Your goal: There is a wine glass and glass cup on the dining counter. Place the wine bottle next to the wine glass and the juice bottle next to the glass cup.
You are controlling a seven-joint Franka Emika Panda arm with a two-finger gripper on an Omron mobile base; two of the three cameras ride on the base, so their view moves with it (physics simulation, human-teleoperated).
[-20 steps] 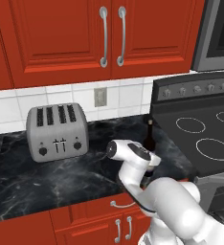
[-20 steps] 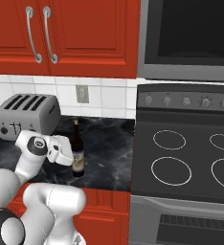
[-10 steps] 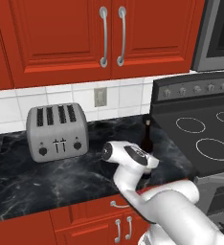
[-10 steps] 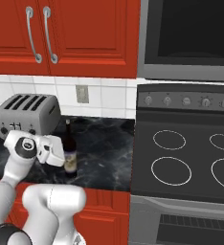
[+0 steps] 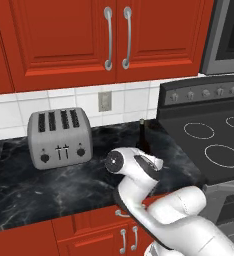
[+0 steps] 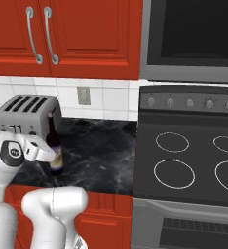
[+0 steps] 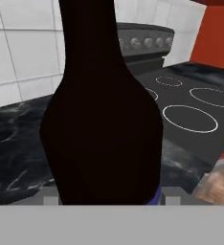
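The wine bottle [image 5: 143,136] is tall, dark and slim, and stands upright over the narrow black marble worktop [image 5: 34,187] between the toaster and the stove. My gripper [image 5: 148,161] is shut on its lower body from the left. From the right base the wine bottle [image 6: 52,142] rises out of the gripper [image 6: 54,156], its neck in front of the toaster. Seen from the hand, the wine bottle [image 7: 102,119] is a broad black shape with the gripper [image 7: 109,199] at its base. I cannot tell whether its foot touches the worktop. The wine glass, glass cup, juice bottle and dining counter are out of view.
A silver four-slot toaster [image 5: 59,138] stands at the left against the white tiles. The black stove [image 6: 194,160] with ring burners adjoins the worktop [image 6: 104,155] on the right. Red wall cabinets [image 5: 104,35] hang overhead and a microwave [image 6: 194,34] sits above the stove.
The gripper has carried the wine bottle to the left along the worktop, away from the stove and toward the toaster. The toaster and stove have not moved.
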